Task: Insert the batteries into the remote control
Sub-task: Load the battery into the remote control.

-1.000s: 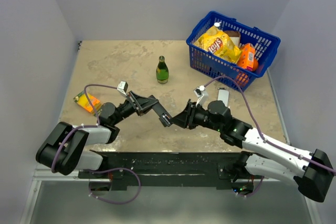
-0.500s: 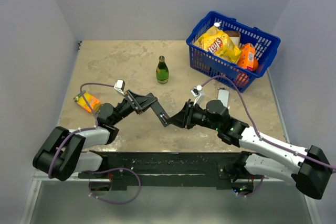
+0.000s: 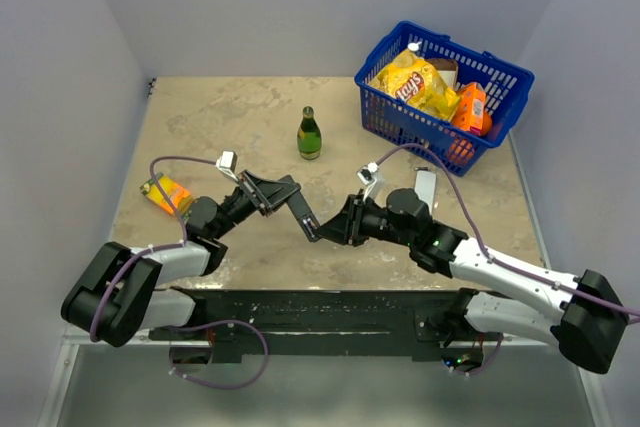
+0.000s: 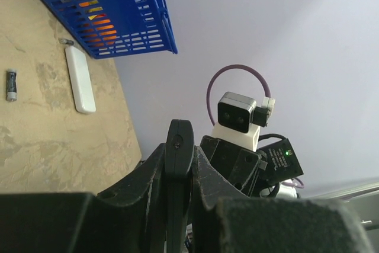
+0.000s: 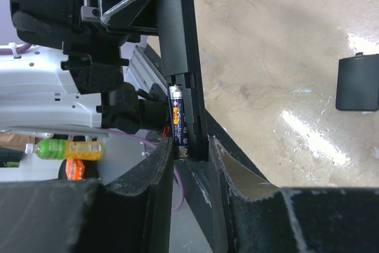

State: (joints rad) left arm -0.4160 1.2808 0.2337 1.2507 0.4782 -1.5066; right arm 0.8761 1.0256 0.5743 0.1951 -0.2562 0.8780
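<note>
The black remote control (image 3: 305,215) hangs in the air between my two grippers. My left gripper (image 3: 283,192) is shut on its upper end, seen edge-on in the left wrist view (image 4: 177,164). My right gripper (image 3: 327,232) closes round its lower end (image 5: 180,57), a finger on each side. One battery (image 5: 178,121) lies in the open compartment just above my right fingertips (image 5: 163,164). A second battery (image 4: 10,85) lies loose on the table. The small black cover piece (image 5: 357,82) lies flat on the table.
A flat white device (image 3: 424,186) lies beside the blue basket (image 3: 395,119) of snacks at the back right. A green bottle (image 3: 309,134) stands at the middle back. An orange packet (image 3: 166,194) lies at the left.
My right gripper has slid a little left along with the remote's lower end. My left gripper has shifted slightly and still holds the remote.
</note>
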